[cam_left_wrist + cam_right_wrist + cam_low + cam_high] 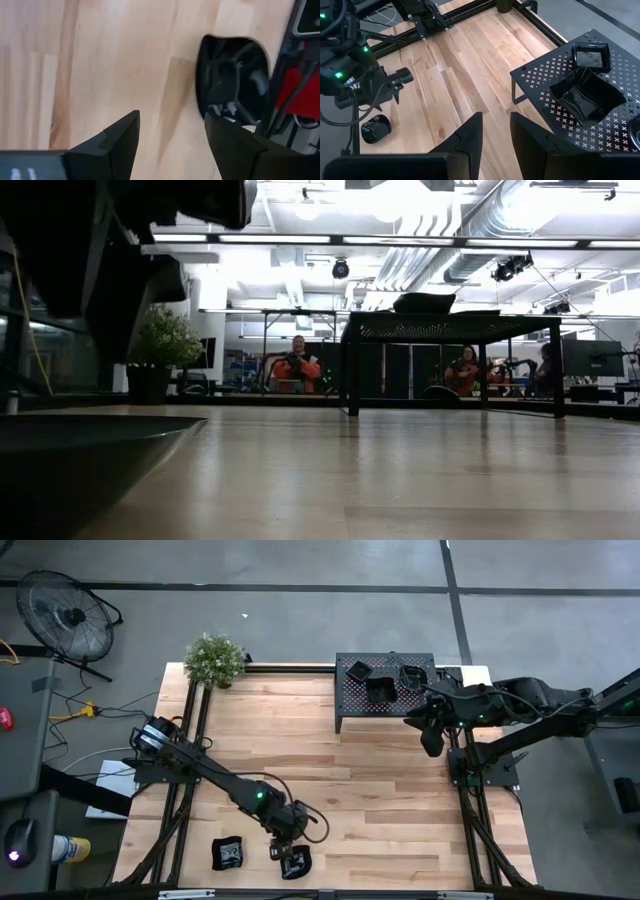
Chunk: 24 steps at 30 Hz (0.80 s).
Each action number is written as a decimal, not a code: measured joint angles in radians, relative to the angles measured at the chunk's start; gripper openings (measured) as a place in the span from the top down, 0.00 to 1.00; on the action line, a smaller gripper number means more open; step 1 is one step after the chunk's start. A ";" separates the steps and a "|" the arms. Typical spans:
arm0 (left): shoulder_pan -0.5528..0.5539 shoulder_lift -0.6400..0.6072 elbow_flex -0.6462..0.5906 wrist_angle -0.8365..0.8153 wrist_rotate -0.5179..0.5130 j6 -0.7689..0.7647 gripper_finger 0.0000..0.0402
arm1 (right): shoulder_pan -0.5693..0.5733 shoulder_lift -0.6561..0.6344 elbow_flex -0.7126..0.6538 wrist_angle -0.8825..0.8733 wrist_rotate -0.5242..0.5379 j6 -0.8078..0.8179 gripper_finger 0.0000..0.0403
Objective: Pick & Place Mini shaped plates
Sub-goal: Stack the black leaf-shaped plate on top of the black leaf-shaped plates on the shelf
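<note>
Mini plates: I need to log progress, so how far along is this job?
Done: three mini plates sit on the rack. In hand: nothing; the left gripper hovers open over a rounded plate. Left: that one and the plate beside it. The right gripper waits, empty, by the rack.

1. Light wooden plank table: work surface.
2. Black perforated metal rack: stands at the table's far edge.
3. Small green potted plant: far-left table corner.
4. Black round floor fan: on grey floor, beyond the table.

Glossy black plates; black cross-perforated rack; pale striped wood table.
</note>
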<state>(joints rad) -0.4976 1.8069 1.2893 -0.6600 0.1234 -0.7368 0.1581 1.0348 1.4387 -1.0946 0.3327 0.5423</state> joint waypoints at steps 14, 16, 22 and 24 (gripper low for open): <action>0.000 0.079 -0.001 0.116 0.037 0.035 0.45 | 0.000 0.000 0.000 -0.001 -0.013 0.000 0.77; 0.000 0.091 -0.001 0.118 0.045 0.030 0.45 | 0.000 0.000 0.000 -0.001 -0.017 0.002 0.77; 0.000 0.094 -0.002 0.134 0.044 0.029 0.45 | 0.000 0.000 0.000 -0.004 -0.029 0.019 0.77; 0.000 0.094 -0.002 0.147 0.051 0.037 0.45 | 0.000 0.000 0.000 -0.008 -0.029 0.019 0.77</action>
<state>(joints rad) -0.4976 1.9011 1.2877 -0.5125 0.1742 -0.7002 0.1581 1.0348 1.4387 -1.1023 0.3039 0.5610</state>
